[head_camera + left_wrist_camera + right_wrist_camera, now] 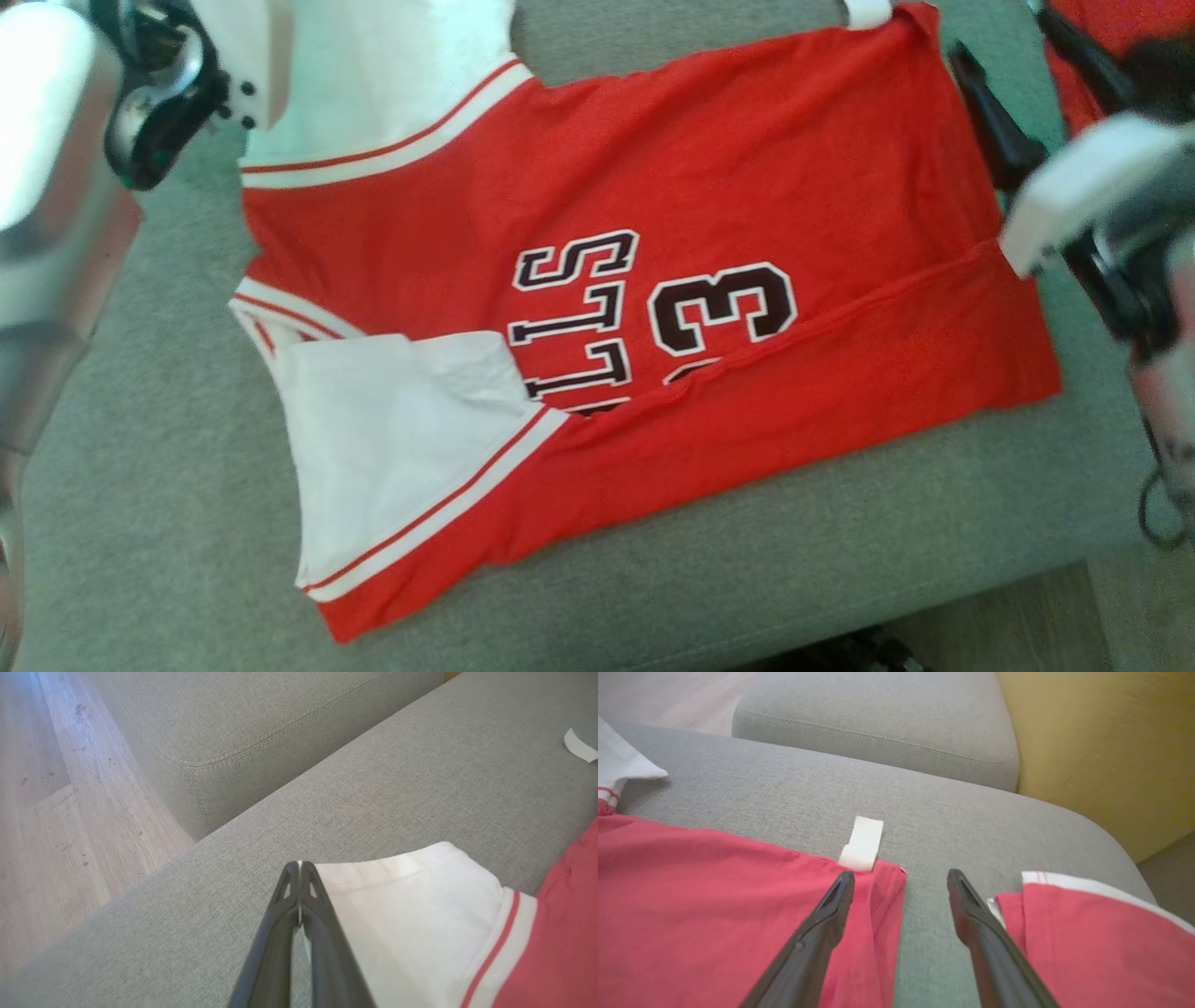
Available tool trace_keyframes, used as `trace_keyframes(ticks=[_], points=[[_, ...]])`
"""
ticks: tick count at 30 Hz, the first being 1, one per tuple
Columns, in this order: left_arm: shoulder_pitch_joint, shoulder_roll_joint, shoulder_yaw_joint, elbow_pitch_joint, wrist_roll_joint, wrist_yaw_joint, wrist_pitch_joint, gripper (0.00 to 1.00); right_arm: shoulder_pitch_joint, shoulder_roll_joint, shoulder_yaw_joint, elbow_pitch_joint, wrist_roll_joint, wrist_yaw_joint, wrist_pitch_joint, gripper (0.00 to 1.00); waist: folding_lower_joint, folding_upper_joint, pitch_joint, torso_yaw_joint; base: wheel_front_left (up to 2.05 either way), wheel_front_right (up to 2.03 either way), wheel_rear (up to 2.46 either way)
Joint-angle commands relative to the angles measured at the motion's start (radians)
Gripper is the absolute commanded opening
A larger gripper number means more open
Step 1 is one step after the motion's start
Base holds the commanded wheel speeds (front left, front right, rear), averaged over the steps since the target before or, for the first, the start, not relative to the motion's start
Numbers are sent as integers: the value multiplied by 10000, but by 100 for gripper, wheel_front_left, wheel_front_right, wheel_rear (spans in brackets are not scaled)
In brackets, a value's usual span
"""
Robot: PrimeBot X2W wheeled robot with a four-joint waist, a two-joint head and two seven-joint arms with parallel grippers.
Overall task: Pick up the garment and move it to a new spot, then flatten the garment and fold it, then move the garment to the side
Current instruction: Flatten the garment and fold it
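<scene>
red jersey [747, 168] — number "3", letters "lls", perhaps "bulls"

we are pinching the garment's white sleeve [411, 914] in our left claw [299, 864], grey sofa cushion [373, 788] lying beneath, wooden floor [56, 812] showing beyond

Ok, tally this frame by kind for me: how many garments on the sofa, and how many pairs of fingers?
Garments: 2 (jersey, second red garment)
Pairs of fingers: 2 (left gripper shut on the jersey's sleeve, right gripper open)
Total: 4
</scene>
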Motion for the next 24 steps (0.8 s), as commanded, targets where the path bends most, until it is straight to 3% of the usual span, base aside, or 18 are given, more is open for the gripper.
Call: trace_keyframes(ticks=[1, 12, 23, 24], points=[[-476, 365, 248, -431, 54, 18, -58, 0, -344, -84, 250, 29, -209, 65, 226, 100, 0, 0, -49, 181, 0, 0, 0], [-678, 464, -203, -1447, -64, 18, -166, 0, -3034, 232, 2095, 3397, -1517, 65, 1347, 100, 0, 0, 141, 625, 0, 0, 0], [-482, 608, -286, -1567, -197, 30, -190, 0, -4284, 243, 3956, 4778, -1766, 65, 1824, 100, 0, 0, 26, 628, 0, 0, 0], [-473, 610, -295, -1568, -206, 31, -186, 0, -4377, 237, 4072, 4841, -1708, 65, 1916, 96, 0, 0, 17, 635, 0, 0, 0]])
